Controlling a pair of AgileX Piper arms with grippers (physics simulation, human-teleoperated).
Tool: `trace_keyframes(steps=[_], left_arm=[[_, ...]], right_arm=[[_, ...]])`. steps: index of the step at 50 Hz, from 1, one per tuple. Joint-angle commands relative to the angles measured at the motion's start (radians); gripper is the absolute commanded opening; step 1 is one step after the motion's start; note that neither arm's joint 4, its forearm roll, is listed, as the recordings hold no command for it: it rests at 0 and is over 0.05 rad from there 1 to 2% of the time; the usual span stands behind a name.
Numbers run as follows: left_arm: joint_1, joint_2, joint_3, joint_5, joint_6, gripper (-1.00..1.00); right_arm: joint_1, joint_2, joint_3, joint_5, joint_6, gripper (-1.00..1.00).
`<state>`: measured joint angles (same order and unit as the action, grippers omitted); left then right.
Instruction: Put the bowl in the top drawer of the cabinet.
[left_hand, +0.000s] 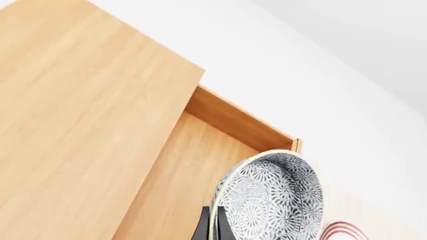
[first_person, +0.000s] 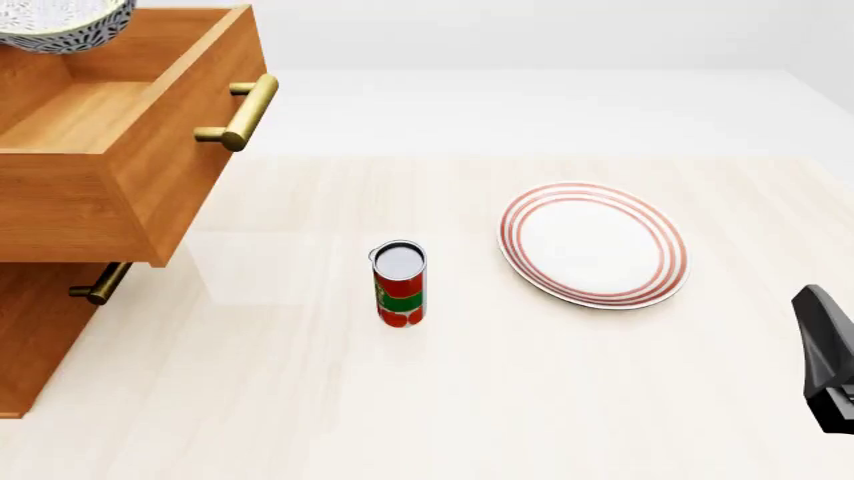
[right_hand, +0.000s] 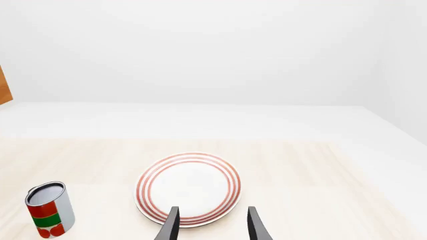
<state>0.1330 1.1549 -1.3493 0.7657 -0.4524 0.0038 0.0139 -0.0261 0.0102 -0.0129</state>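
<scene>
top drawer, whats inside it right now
The top drawer shows only bare wood. The bowl hangs above it in the left gripper. The cabinet covers its back part.

table (first_person: 534, 400): pale wood, lightly glossy | backdrop: plain white | light: soft, even

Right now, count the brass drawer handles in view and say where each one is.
2. One on the top drawer, pulled open: upper handle. One below on the cabinet: lower handle. Others may lie out of frame.
</scene>
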Motion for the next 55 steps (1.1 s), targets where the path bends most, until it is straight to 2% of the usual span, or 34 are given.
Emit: trace_keyframes(steps=[1,55], left_arm=[[0.004,0.018,0.01,-0.021,0.008,-1.0],[0.02,0.084,0.067,-0.096,0.003,-1.0]], right_arm=[[0.0,-0.004,0.001,0.003,0.0,1.0],[0.0,0.002,0.0,-0.002,0.0,1.0]])
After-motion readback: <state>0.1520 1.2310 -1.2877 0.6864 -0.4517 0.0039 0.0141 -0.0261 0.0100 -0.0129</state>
